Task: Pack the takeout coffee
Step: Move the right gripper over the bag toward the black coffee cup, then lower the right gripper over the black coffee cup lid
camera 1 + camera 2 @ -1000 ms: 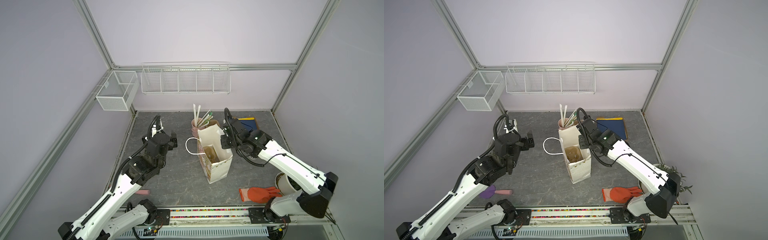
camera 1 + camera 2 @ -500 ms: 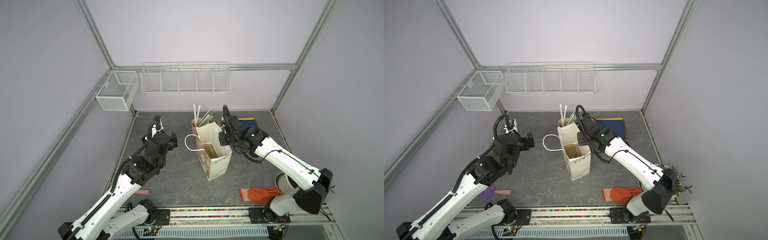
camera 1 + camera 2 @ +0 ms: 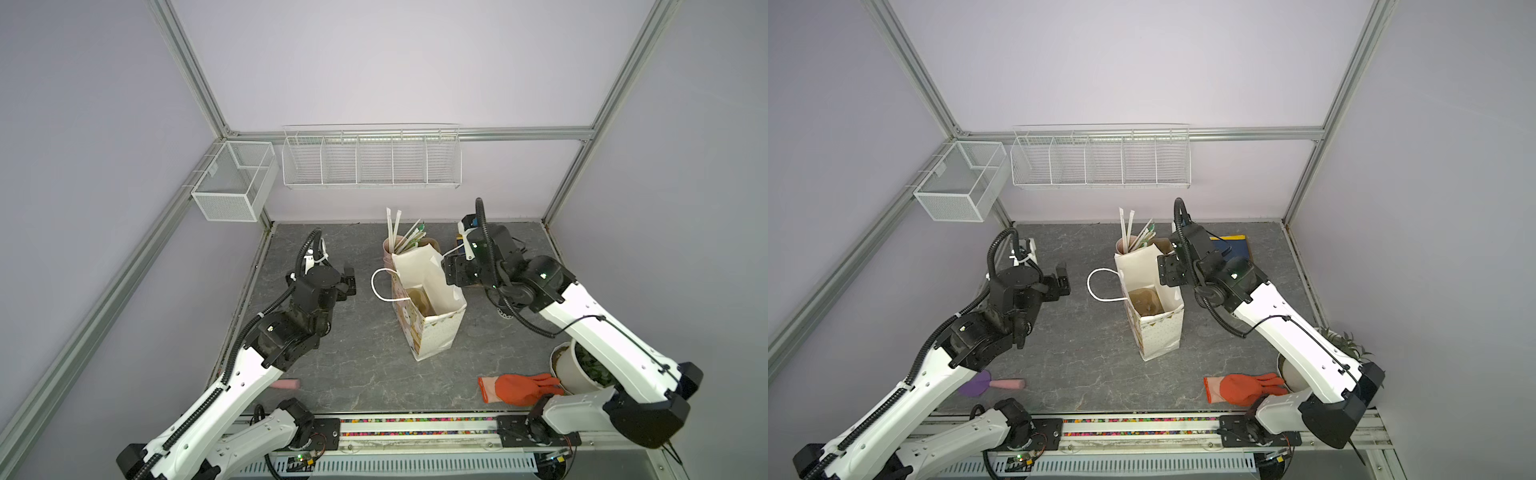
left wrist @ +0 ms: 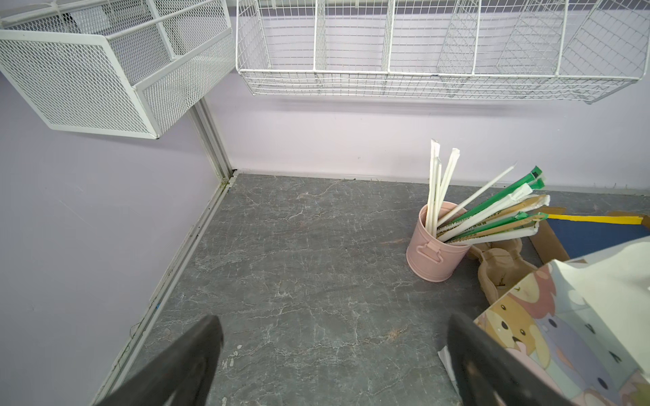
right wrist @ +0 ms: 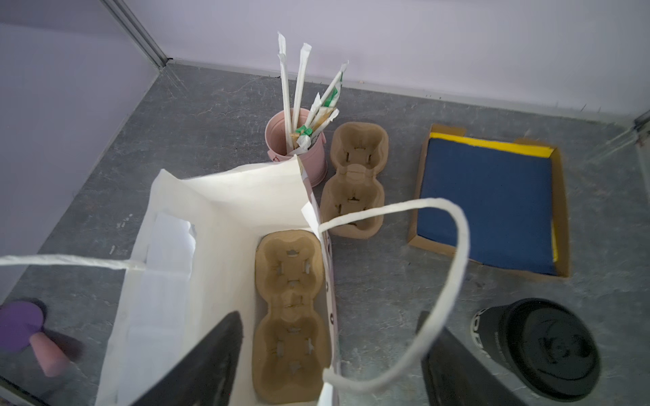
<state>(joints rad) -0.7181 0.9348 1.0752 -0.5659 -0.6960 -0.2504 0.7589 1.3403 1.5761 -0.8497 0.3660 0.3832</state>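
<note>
The right gripper (image 5: pixel 329 327) hung over the right rim of the open paper bag (image 3: pixel 432 316), fingers spread wide, the bag's white handle (image 5: pixel 457 253) looping loose between them; a pulp cup carrier (image 5: pixel 292 316) lay inside the bag; the takeout coffee (image 5: pixel 538 348) stood upright and lidded on the table (image 3: pixel 365 374) just right of the bag; the left gripper (image 4: pixel 334 321), spread and empty, hovered left of it.

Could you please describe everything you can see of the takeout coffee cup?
The coffee cup is a small black paper cup with white lettering on its side, closed by a round black plastic lid. It stands upright on the grey table, outside the white paper bag and apart from it. Nothing grips it.
</note>
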